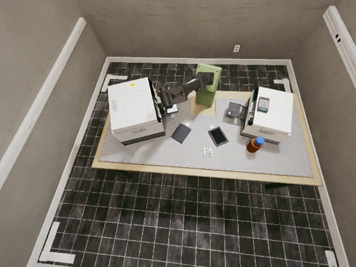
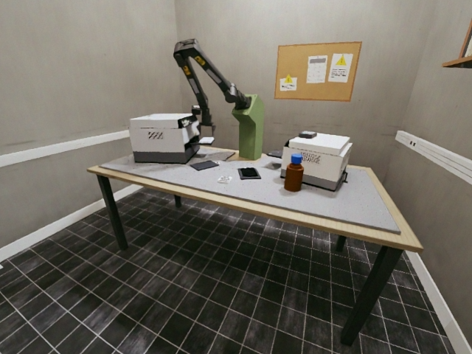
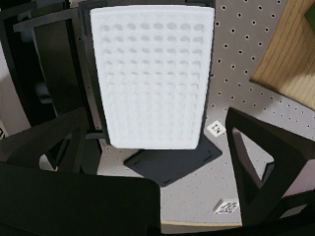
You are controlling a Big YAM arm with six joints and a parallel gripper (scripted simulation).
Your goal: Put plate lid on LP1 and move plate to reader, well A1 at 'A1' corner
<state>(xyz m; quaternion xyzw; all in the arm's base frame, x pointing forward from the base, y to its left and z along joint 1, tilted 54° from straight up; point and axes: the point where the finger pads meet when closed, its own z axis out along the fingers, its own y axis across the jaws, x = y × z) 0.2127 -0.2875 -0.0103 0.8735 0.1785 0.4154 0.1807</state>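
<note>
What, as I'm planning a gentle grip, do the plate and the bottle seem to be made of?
Plate: probably moulded plastic, matt white, judging by its even colour and regular rows of shallow wells.
Bottle: smooth amber-brown glass or plastic; the look leaves that open. Its blue cap looks like plastic, being evenly coloured.

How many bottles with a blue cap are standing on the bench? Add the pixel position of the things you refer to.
1: the brown bottle (image 1: 253,146) (image 2: 293,178), beside the machine with the handheld device on top. Another could be hidden behind a machine.
</note>
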